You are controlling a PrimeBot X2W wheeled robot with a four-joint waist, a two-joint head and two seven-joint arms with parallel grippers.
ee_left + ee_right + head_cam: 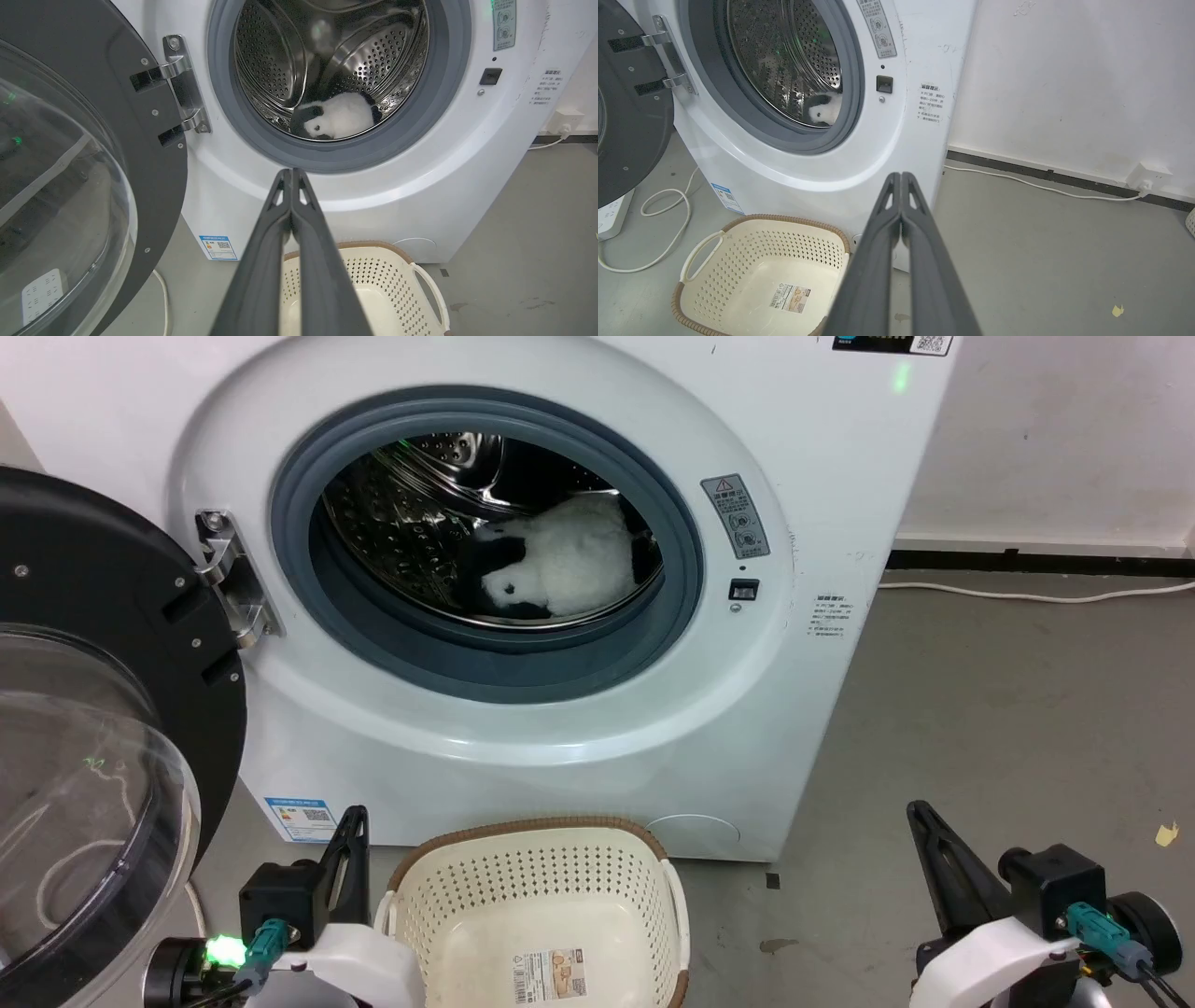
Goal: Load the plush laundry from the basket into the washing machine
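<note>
The plush laundry point(569, 565), a fluffy white toy with black patches, lies inside the steel drum of the washing machine point(579, 728); the same plush laundry point(338, 121) sits low in the drum, and none of the plush laundry point(822, 109) peeks past the gasket. The cream basket point(546, 919) stands on the floor before the machine with only its label sticker inside. My left gripper point(353, 814) is shut and holds nothing, left of the basket. My right gripper point(917, 807) is shut too, well right of it.
The washer's black-framed dome door point(84, 756) stands swung open at the left, close to my left arm. A white cable point(1041, 186) runs along the wall base to a socket point(1148, 175). Another cable point(658, 224) loops on the grey floor at left.
</note>
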